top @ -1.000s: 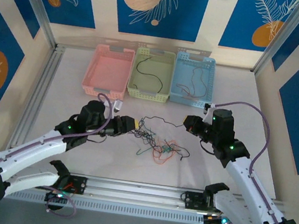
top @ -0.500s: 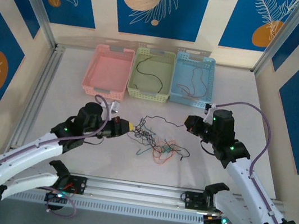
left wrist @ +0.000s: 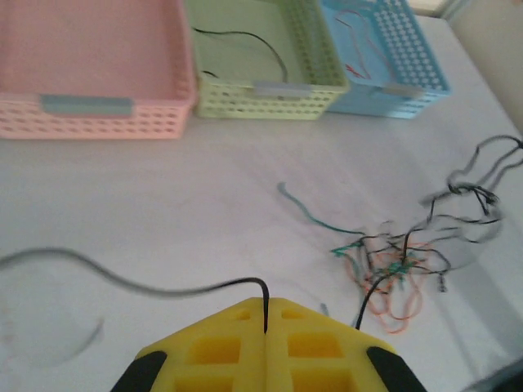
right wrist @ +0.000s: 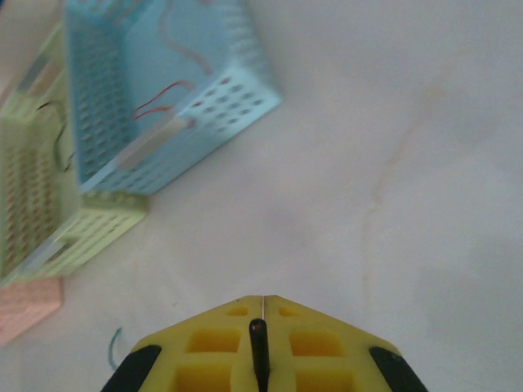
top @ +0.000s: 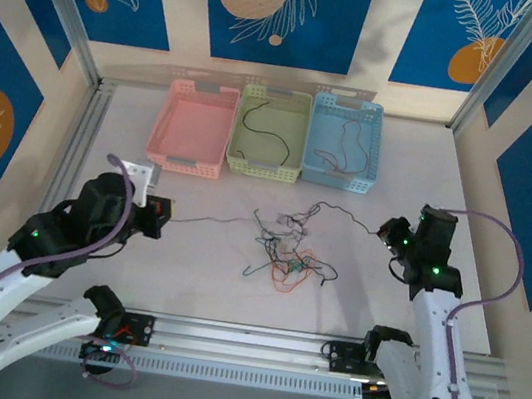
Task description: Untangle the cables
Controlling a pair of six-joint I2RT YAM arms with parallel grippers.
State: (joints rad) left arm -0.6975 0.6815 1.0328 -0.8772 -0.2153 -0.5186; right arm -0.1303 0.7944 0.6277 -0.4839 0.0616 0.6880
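Observation:
The cables [top: 283, 253] lie as a knot of black, orange, green and red wires mid-table, and the same cables [left wrist: 399, 261] appear at the right of the left wrist view. My left gripper [top: 164, 215] is far left of the knot, shut on a black wire [top: 212, 218] that stretches back to it. That black wire [left wrist: 204, 287] runs into the closed yellow pads of the left gripper [left wrist: 265, 304]. My right gripper [top: 386, 235] is right of the knot, shut on another black wire [top: 344, 215]; its black wire end [right wrist: 259, 347] sits pinched in the right gripper [right wrist: 263, 300].
Three baskets stand in a row at the back: a pink basket [top: 194, 127], a green basket [top: 264, 164] holding a black wire, and a blue basket [top: 339, 176] with red wires. An aluminium rail [top: 243, 343] runs along the near edge.
Both arms have pulled apart: the left gripper moved left and back, the right moved right, each dragging a black wire out of the knot, which is now spread wider.

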